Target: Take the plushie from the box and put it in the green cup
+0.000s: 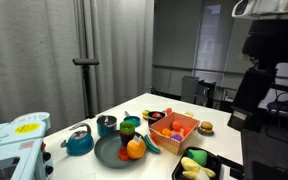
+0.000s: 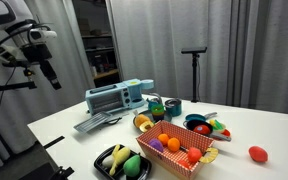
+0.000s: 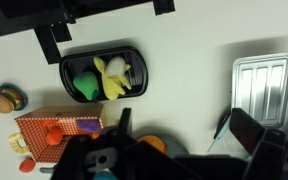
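Note:
The orange-red box [image 1: 174,127] stands on the white table and also shows in an exterior view [image 2: 180,152] and in the wrist view [image 3: 59,128]. It holds orange toys, and a small purplish patch that may be the plushie [image 1: 176,132]. The green cup [image 1: 130,124] stands on top of a dark cup [image 1: 106,125], on the plate [image 1: 112,153]. My gripper [image 2: 53,77] hangs high above the table, far from the box. In the wrist view its fingers [image 3: 184,140] are spread wide with nothing between them.
A black tray [image 3: 104,75] holds yellow and green toys. A blue kettle [image 1: 79,143], a burger toy [image 1: 206,127], a red toy [image 2: 257,153] and a light blue appliance [image 2: 119,97] are on the table. A lamp stand [image 2: 194,70] is behind.

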`<act>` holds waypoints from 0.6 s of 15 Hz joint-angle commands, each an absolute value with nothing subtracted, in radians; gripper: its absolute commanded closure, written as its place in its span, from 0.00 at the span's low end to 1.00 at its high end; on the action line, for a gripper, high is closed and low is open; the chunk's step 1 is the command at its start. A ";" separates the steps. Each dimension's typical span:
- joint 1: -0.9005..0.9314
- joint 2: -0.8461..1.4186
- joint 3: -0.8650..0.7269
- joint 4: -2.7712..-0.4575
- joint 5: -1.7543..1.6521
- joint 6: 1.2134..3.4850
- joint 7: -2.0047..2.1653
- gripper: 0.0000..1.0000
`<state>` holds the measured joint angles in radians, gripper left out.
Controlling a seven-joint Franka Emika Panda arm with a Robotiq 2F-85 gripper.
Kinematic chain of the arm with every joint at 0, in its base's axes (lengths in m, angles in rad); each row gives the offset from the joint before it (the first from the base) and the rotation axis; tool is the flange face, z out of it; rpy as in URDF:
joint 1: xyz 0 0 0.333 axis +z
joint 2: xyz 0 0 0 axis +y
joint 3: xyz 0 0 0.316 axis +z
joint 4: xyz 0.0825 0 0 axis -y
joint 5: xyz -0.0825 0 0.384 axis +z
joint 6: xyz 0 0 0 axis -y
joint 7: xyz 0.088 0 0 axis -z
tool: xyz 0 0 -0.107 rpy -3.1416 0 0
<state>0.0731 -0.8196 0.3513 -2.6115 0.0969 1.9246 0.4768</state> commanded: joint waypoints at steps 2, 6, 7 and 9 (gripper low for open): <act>-0.034 -0.713 0.295 -2.541 0.038 1.960 0.510 0.00; -0.118 -0.590 0.247 -2.477 -0.001 2.012 0.535 0.00; -0.128 -0.557 0.234 -2.461 0.001 2.025 0.540 0.00; -0.143 -0.495 0.212 -2.430 0.003 2.047 0.550 0.00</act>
<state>-0.1254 -0.6104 0.2389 -2.5056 0.0253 2.0258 0.5075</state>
